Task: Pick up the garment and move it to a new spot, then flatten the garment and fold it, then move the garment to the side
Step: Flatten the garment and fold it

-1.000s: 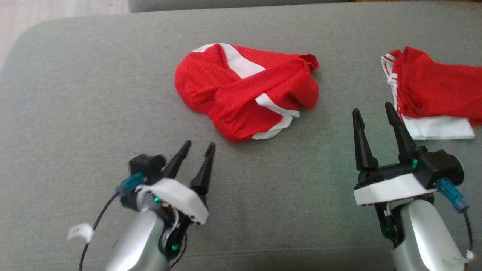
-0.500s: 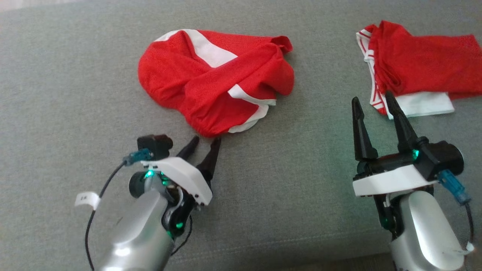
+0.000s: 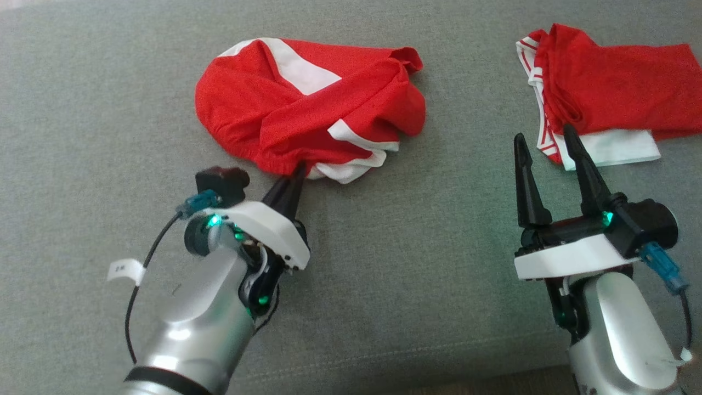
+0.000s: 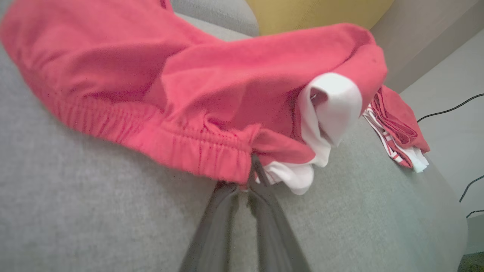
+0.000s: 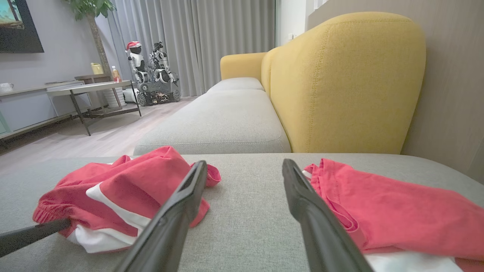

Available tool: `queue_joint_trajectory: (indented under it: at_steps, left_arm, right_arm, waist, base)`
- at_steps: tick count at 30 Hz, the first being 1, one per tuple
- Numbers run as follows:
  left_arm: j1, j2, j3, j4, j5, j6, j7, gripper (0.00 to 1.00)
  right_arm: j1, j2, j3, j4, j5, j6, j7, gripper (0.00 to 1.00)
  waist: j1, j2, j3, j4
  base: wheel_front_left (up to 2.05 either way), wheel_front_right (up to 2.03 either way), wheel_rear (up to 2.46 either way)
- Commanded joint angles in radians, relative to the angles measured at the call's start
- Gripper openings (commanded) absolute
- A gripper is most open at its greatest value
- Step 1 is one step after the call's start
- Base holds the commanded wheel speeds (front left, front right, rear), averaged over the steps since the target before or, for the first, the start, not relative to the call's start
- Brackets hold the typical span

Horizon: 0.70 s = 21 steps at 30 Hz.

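Down on the grey seat cushion (image 3: 411,263), the left gripper (image 3: 299,167) has its two dark fingers drawn together on the near edge of the crumpled garment (image 3: 307,104), a pair of red shorts with white trim lying toward the far middle of the cushion. Seen from the left wrist, the left gripper (image 4: 247,181) pinches the gathered elastic waistband of the garment (image 4: 189,75), the fabric bunched around the fingertips and a white fold hanging just beside them. The rest of the garment rests in a loose heap on the cushion.

Over the right part of the cushion, the right gripper (image 3: 543,134) hangs with its jaws wide apart and nothing between them. Its tips lie close to a second red-and-white garment (image 3: 609,93), which is folded up at the cushion's far right, well apart from the crumpled one. From the right wrist, the right gripper (image 5: 245,164) frames bare cushion, with the crumpled garment (image 5: 124,189) on one side and the second garment (image 5: 397,211) on the other. A yellow backrest (image 5: 340,75) rises behind the cushion.
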Motion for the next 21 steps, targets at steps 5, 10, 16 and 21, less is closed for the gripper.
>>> queue_joint_trajectory:
  at_steps: [5, 10, 16, 21]
  left_arm:
    - [-0.063, 0.053, 0.050, -0.036, 0.066, 0.033, -0.028, 0.00]
    - [-0.060, 0.137, 0.090, -0.124, 0.144, 0.062, -0.030, 0.00]
    - [-0.041, 0.256, 0.120, -0.222, 0.221, 0.100, -0.030, 0.00]
    - [-0.009, 0.315, 0.125, -0.272, 0.256, 0.141, -0.029, 0.00]
  right_arm:
    - [-0.023, 0.002, 0.020, -0.027, 0.008, -0.001, -0.011, 1.00]
    - [-0.018, 0.002, 0.023, -0.014, 0.017, -0.001, -0.011, 1.00]
    - [-0.006, 0.002, 0.031, 0.001, 0.032, -0.001, -0.011, 1.00]
    - [0.000, 0.002, 0.047, 0.011, 0.043, -0.001, -0.011, 1.00]
  waist:
    - [0.0000, 0.0000, -0.027, 0.023]
    - [0.0000, 0.0000, -0.059, 0.051]
    - [0.0000, 0.0000, -0.090, 0.080]
    - [0.0000, 0.0000, -0.101, 0.094]
  base:
    - [0.00, 0.00, 0.00]
    - [0.00, 0.00, 0.00]
    - [0.00, 0.00, 0.00]
    - [0.00, 0.00, 0.00]
